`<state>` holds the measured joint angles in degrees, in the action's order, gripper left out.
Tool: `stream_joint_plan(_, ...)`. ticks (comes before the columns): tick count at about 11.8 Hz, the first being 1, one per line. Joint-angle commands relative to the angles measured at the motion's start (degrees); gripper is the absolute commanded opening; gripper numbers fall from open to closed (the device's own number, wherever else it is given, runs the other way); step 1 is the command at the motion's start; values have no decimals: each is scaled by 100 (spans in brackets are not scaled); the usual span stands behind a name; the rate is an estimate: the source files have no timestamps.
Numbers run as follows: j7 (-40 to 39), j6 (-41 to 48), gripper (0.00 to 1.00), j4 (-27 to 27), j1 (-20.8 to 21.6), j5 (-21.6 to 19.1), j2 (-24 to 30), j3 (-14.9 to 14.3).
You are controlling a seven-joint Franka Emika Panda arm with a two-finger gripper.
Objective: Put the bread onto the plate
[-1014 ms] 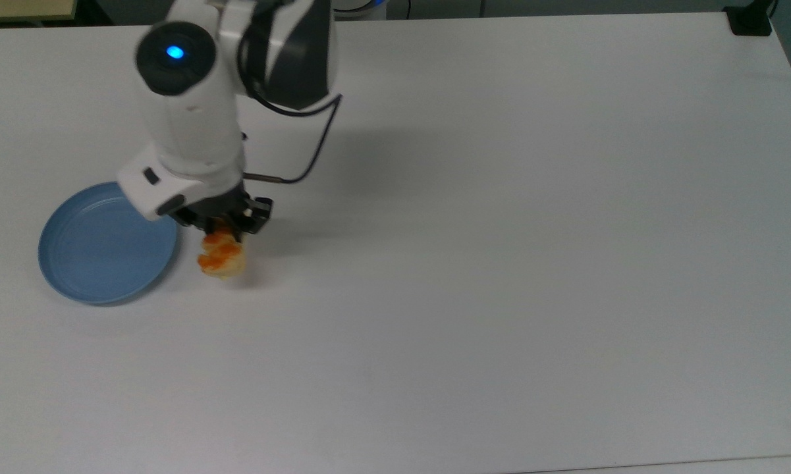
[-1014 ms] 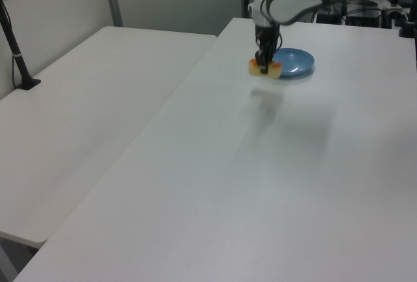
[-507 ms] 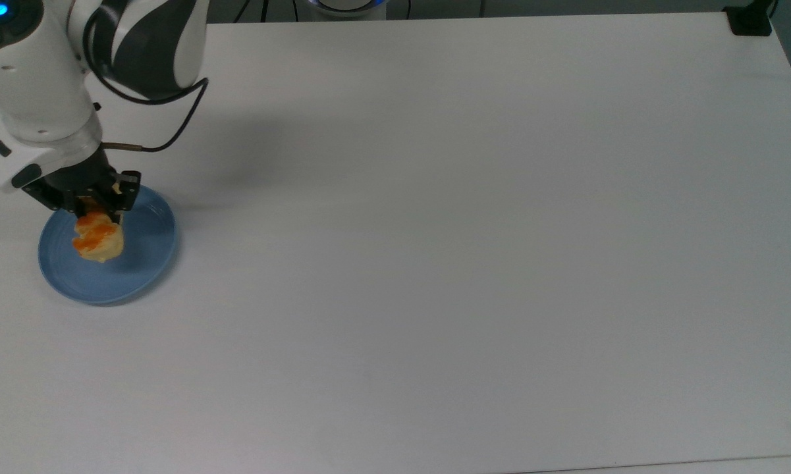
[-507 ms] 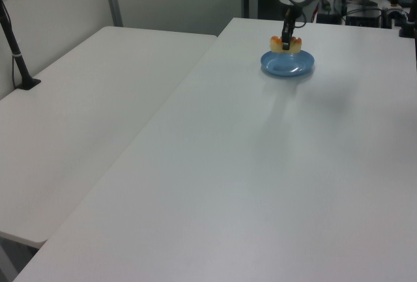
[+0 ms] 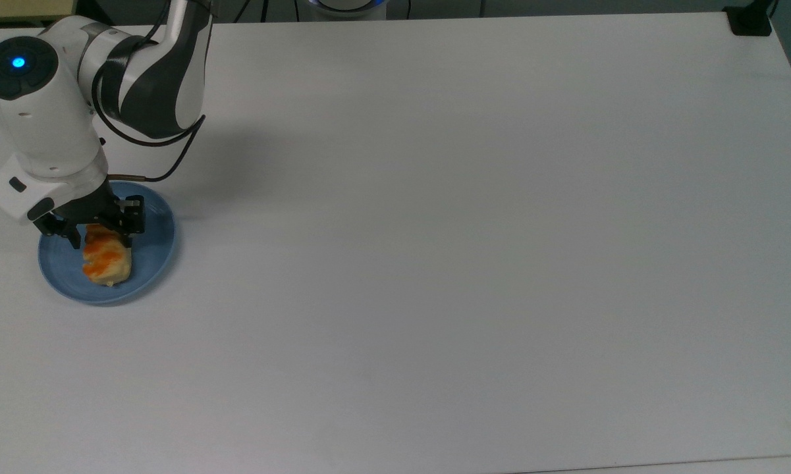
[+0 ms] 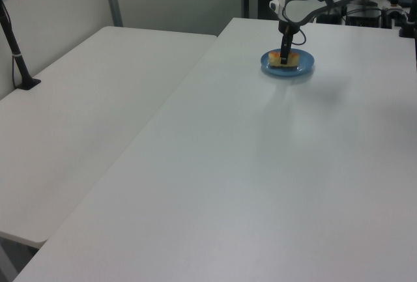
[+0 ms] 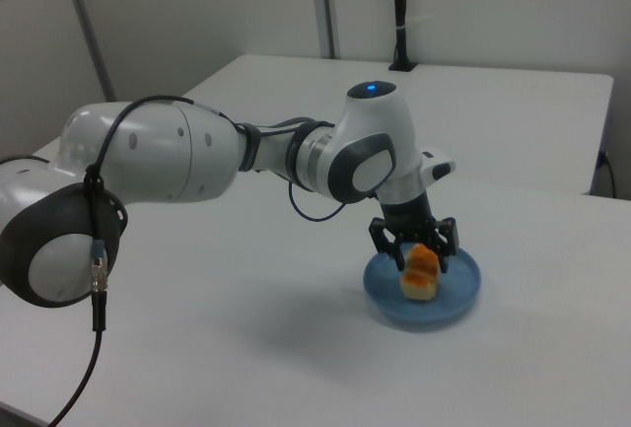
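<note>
The arm (image 7: 197, 166) is reaching across the white table (image 7: 246, 348) from the right view's left, its white wrist with a blue light on top bending down over the plate (image 7: 424, 292). The gripper (image 7: 416, 249) is hanging just above the bread (image 7: 421, 273), its dark fingers (image 7: 385, 241) spread to either side of the roll (apart from it, not clamping). The bread is sitting on the light-blue plate, orange glaze facing up. A black cable (image 7: 97, 269) is dangling along the arm's near joint at the right view's left.

The hand (image 5: 100, 232) covers the far rim of the round light-blue plastic plate (image 5: 151, 253) in the top view.
</note>
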<state>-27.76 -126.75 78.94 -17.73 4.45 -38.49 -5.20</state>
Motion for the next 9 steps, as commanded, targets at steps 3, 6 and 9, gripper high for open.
stream_joint_plan(3,321,814,100,86,216,-40,1103,229)
stream_joint_plan(6,1831,2010,100,86,1014,-32,1991,389)
stream_joint_plan(9,2887,2804,100,445,1850,-32,2818,327)
